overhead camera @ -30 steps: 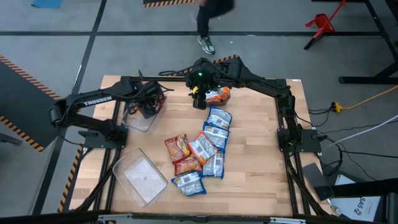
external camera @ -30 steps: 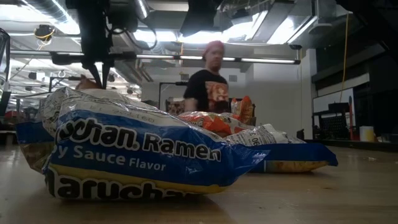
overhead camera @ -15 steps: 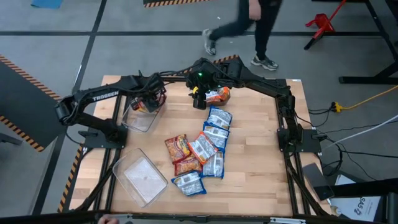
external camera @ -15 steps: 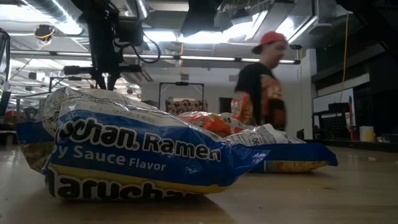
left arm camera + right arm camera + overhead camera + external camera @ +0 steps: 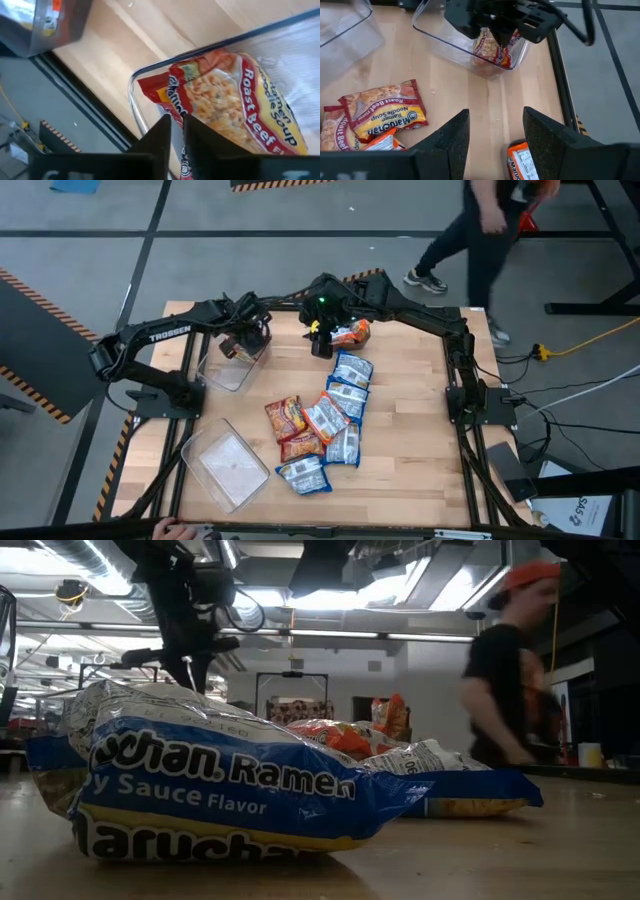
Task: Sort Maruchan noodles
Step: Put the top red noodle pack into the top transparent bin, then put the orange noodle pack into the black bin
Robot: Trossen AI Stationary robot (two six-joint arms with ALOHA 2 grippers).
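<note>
My left gripper [image 5: 243, 340] hovers over the far clear bin [image 5: 222, 372] at the table's far left, starting to let go of a red Roast Beef packet [image 5: 230, 107]. The right wrist view also shows this packet [image 5: 492, 50], hanging inside the bin [image 5: 445, 42]. My right gripper [image 5: 495, 145] is open above bare wood at the far middle, beside an orange packet [image 5: 352, 333]. Several blue, orange and red packets [image 5: 325, 420] lie flat in a loose pile mid-table. One blue packet [image 5: 220, 785] fills the low view. My left gripper is opening its two fingers to let go of the red packet, coming from above and pointing down. The packet hangs below the fingers, inside the bin's walls. I cannot tell whether its lower end touches the bin's floor.
A second clear bin [image 5: 228, 465] lies at the near left. Two red packets [image 5: 380, 112] lie at the left edge of the pile. A person [image 5: 490, 220] walks on the floor beyond the far right corner, and a hand [image 5: 165, 528] shows at the near edge.
My left gripper, now starting to let go of the red packet, has shifted a little toward the table's right over the far bin. The person behind the table has walked from the far middle to the far right.
</note>
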